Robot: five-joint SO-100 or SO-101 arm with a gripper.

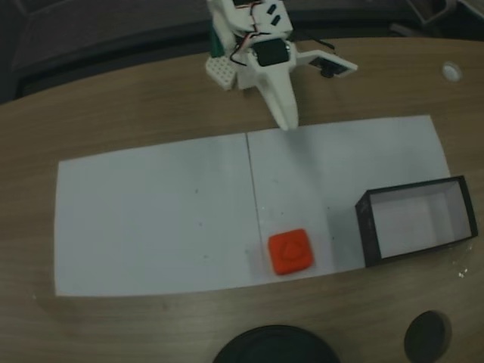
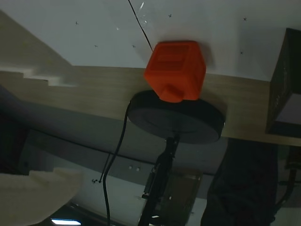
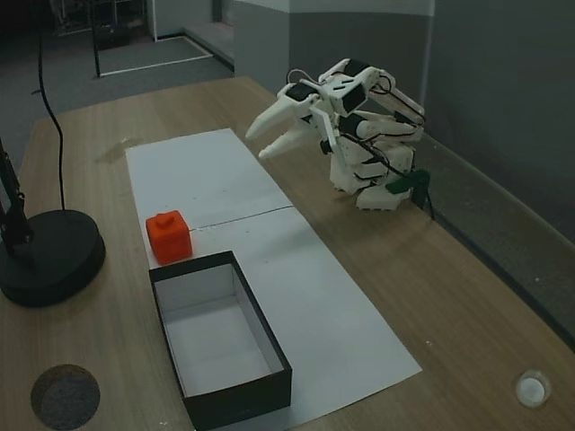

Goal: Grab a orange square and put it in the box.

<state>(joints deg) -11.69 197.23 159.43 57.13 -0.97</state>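
While white claw (image 3: 269, 136) hangs empty, slightly parted, near tabletop's far edge, small orange-red rounded block (image 1: 290, 252) sits ungrasped just beside empty black-walled box (image 1: 417, 219); nothing done.

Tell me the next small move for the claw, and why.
Probably reach out toward the block. The claw hangs folded near the arm's base, a little open and holding nothing, while the block sits on the paper well away from it, just outside the box, whose floor holds nothing.

orange square (image 2: 175, 69) beside black round base (image 2: 176, 117)
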